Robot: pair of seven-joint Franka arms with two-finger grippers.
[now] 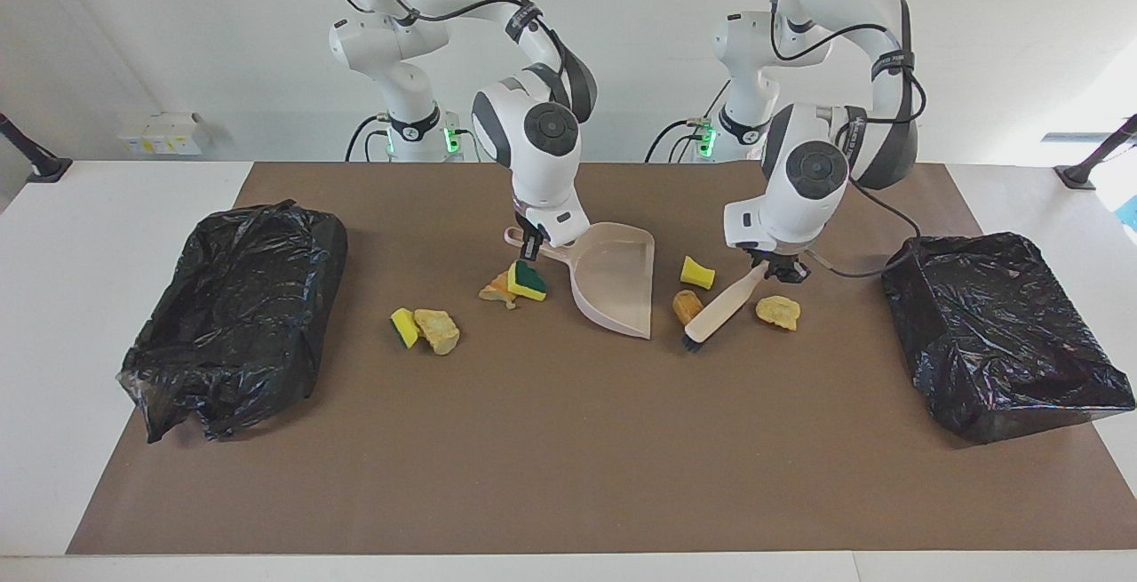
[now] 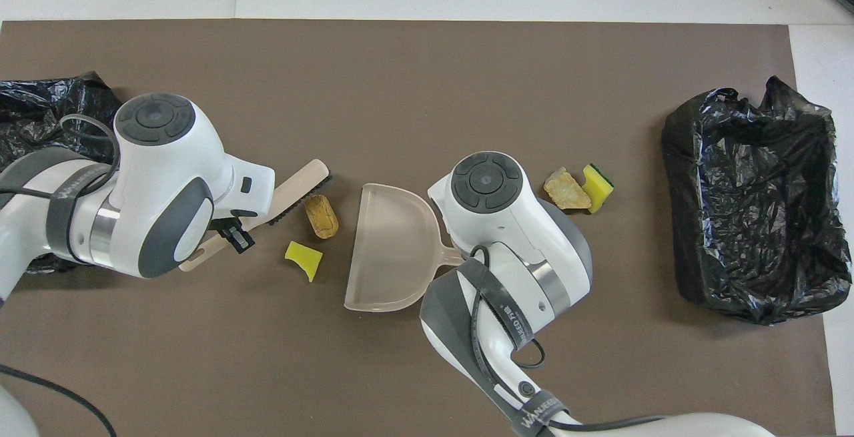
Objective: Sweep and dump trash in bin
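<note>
My right gripper (image 1: 530, 249) is shut on the handle of the beige dustpan (image 1: 616, 287), which rests on the brown mat with its mouth toward the left arm's end. My left gripper (image 1: 778, 269) is shut on the beige brush (image 1: 718, 310), tilted with its bristles on the mat. A tan-orange trash chunk (image 1: 686, 305) lies between the brush and the dustpan's mouth (image 2: 373, 237). A yellow scrap (image 1: 697, 273) and a tan chunk (image 1: 778, 312) lie close by. Other scraps (image 1: 528, 281) sit beside the dustpan's handle, and two more scraps (image 1: 425, 330) lie toward the right arm's end.
One black bag-lined bin (image 1: 235, 315) stands at the right arm's end of the mat (image 1: 551, 458). A second bin (image 1: 1004, 333) stands at the left arm's end. Small white boxes (image 1: 164, 131) sit by the wall.
</note>
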